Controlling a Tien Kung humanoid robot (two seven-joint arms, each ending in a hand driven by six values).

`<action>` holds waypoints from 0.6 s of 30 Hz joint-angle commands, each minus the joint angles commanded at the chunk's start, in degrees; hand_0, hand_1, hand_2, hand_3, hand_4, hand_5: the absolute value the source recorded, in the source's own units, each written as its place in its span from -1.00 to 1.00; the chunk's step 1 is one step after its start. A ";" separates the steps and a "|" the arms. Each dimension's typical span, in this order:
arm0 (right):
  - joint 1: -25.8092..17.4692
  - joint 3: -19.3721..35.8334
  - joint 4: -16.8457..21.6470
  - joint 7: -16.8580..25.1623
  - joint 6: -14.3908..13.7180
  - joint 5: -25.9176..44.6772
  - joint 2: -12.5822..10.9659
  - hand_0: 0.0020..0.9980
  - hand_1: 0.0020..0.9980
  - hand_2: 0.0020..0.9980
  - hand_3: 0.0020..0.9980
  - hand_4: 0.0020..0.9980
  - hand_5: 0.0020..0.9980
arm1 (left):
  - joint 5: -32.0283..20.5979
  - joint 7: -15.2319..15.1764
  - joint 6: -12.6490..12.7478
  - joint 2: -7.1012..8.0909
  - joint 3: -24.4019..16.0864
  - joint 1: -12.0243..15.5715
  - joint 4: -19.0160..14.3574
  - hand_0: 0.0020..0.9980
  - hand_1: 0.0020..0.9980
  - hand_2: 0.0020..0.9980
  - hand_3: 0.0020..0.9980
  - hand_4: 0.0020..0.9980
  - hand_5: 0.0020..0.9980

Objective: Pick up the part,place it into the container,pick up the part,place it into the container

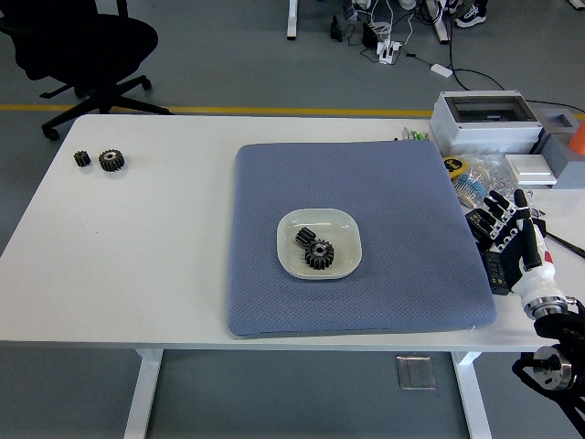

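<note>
Hand (514, 229), right, rests at table (137, 256) edge, fingers spread & empty, beside mat (384, 210).

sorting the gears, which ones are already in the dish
The two gears lying together in the white dish on the blue mat; the other pair sits on bare table, far left.

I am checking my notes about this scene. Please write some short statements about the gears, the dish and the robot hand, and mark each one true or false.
1. Two gears lie in the white dish. True.
2. The dish stands on the bare table. False: it stands on the blue mat.
3. The right robot hand holds a gear. False: it is open and holds nothing.
4. Two more gears lie near the table's far left corner. True.
</note>
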 joint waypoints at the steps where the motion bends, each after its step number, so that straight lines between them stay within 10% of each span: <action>1: 0.00 0.05 0.06 -0.04 -0.02 -0.11 -0.02 0.83 0.66 0.70 0.65 1.00 0.96 | 0.01 -0.01 -0.02 0.00 -0.02 0.00 0.00 0.26 0.25 0.32 0.12 0.29 0.14; 18: 0.08 0.52 1.21 -0.70 -1.12 -1.89 -0.71 0.83 0.65 0.68 0.61 1.00 0.94 | 0.05 -0.58 0.19 -0.10 -1.43 0.25 0.00 0.26 0.24 0.31 0.12 0.30 0.14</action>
